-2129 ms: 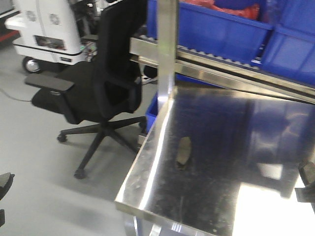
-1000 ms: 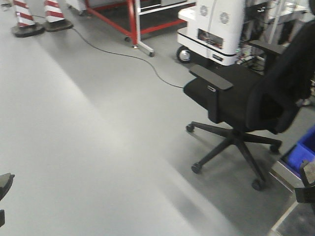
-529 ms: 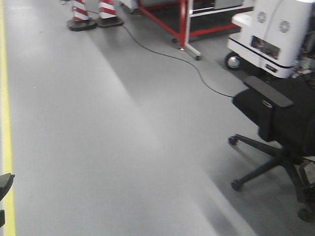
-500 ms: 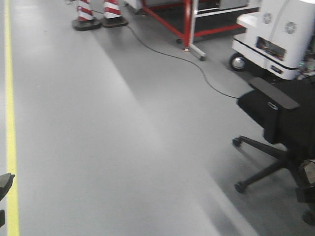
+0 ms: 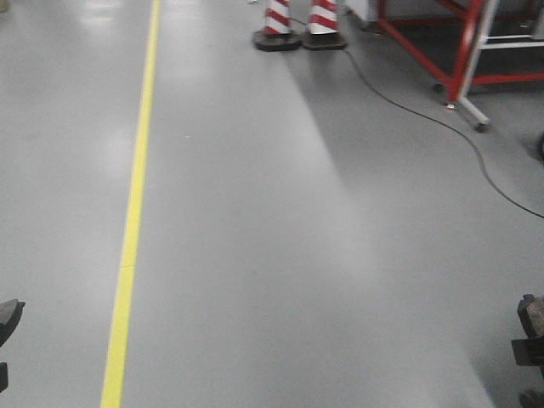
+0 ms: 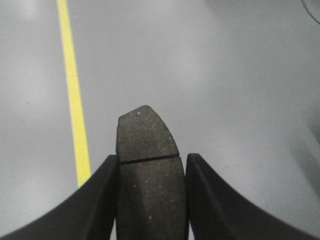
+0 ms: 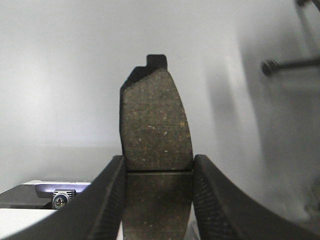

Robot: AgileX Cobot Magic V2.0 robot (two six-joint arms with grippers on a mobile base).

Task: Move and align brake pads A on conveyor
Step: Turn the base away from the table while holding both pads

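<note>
Squarely, left hand (image 6: 151, 158) grips brake pad (image 6: 146, 177), right hand (image 7: 158, 157) second pad (image 7: 155, 135)

Two of the brake pads are showing, one per wrist cam. The left pad (image 6: 146, 150) is a flat dark-grey slab with a rough speckled face and a thin groove across the middle, pinched by its long edges in the left gripper (image 6: 150, 159) with its angled end poking out. The right pad (image 7: 156, 130) looks a bit browner with the same groove and a small square tab on its far end, clamped the same way in the right gripper (image 7: 159, 165).
</note>
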